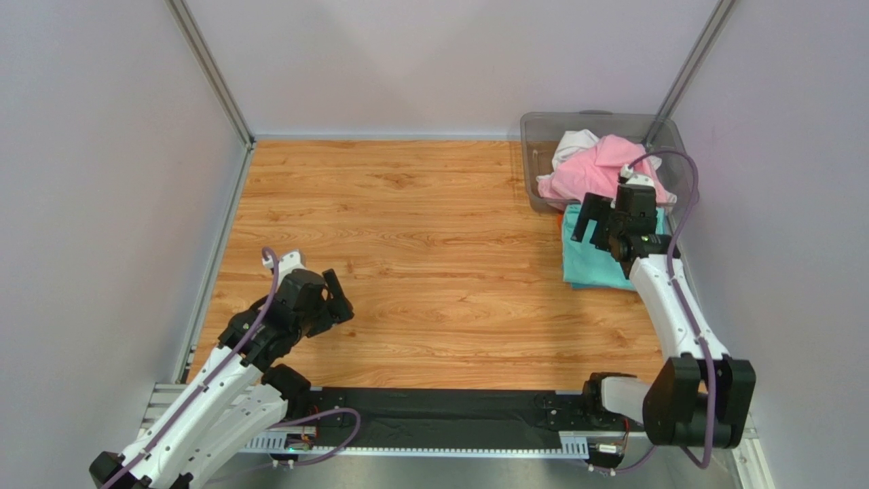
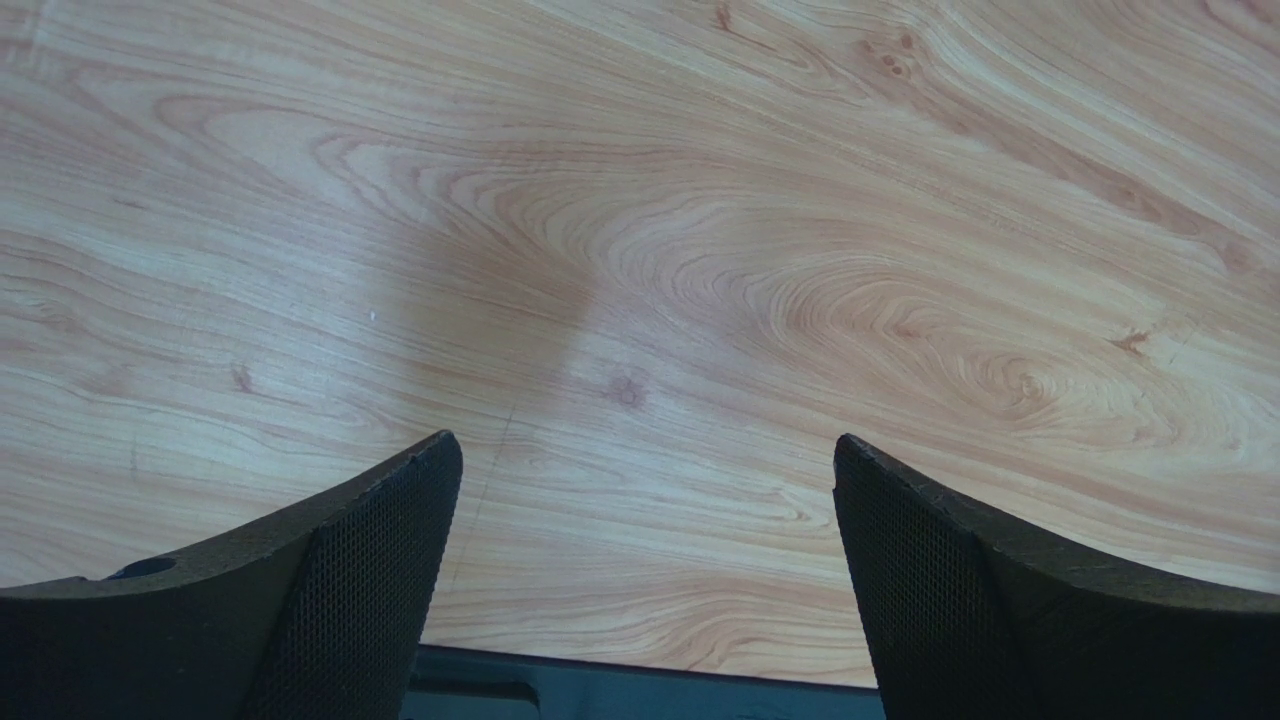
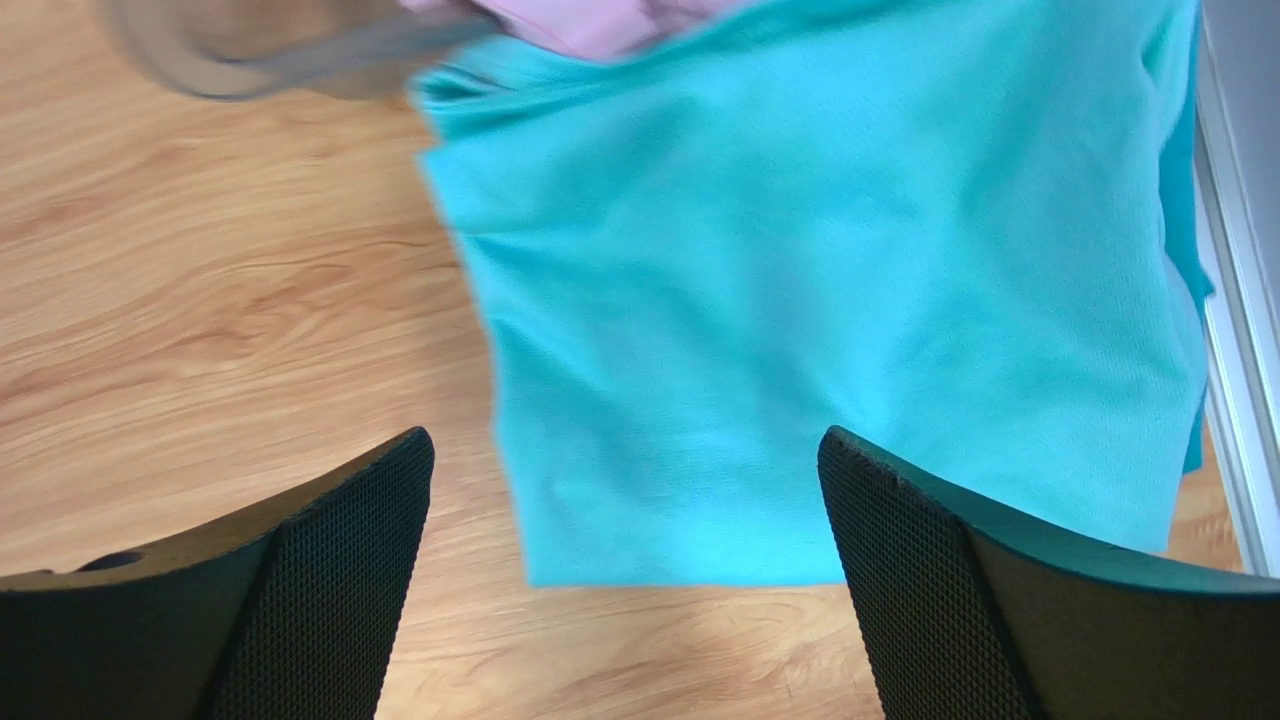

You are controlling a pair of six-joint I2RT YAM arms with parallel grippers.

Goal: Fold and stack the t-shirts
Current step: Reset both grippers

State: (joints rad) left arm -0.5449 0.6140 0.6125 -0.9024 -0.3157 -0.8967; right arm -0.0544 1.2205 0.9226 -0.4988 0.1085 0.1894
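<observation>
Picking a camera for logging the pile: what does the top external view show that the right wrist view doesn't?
Only top external: the crumpled white cloth shirt, and the left gripper open over the wooden table. Only right wrist: the mesh texture on the open fingers of the right gripper. Both: the flat teal blue cloth shirt on that table, the soft pink cloth shirt, and an edge of the clear grey plastic bin.

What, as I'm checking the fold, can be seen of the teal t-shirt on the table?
The teal t-shirt is soft plain cloth, folded into a rough rectangle, slightly wrinkled. It lies flat on the wooden table at its right side, just before the grey bin. A pink shirt from the bin reaches its far edge. The right gripper hovers above it, jaws open, apparently not touching.
</observation>
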